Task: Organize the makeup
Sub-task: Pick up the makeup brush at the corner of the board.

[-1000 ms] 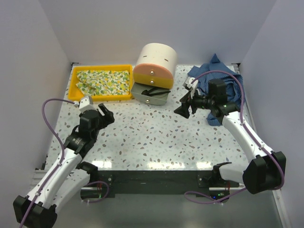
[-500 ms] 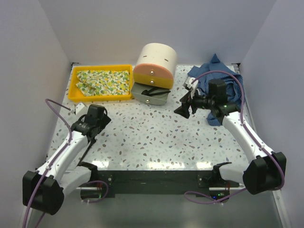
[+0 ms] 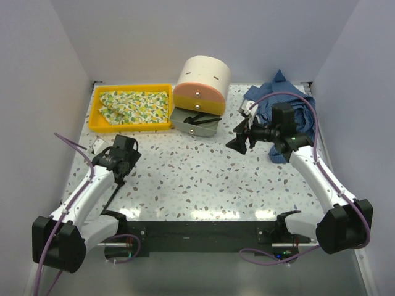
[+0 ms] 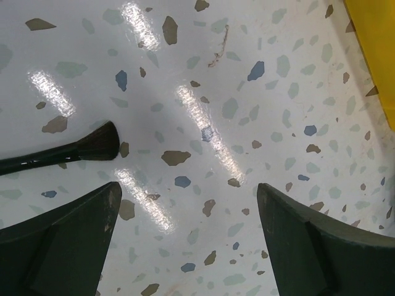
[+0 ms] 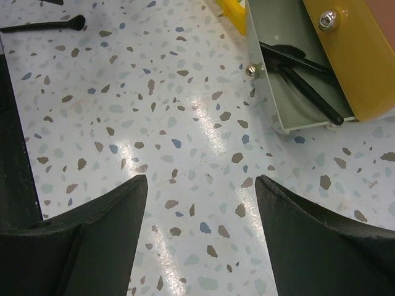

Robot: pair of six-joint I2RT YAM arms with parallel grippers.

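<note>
1. Hovering left gripper point(image 4: 188, 206), jaws apart, empty; brush point(image 4: 62, 151) lies on table point(image 4: 247, 92) just beside one finger.
2. Brush looks light, thin, may roll: pinch the stiff handle, not the bristles.
3. Right gripper point(image 5: 200, 188) spread, empty too.

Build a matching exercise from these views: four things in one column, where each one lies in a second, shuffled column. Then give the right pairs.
Things
1. leaf-patterned cloth
2. blue cloth
3. loose brush
4. stored brushes

Places
A. inside the open drawer
B. on the bare table, just ahead of the left gripper
C. in the yellow tray
D. heaped at the table's far right corner

Pairs: 1-C, 2-D, 3-B, 4-A
</note>
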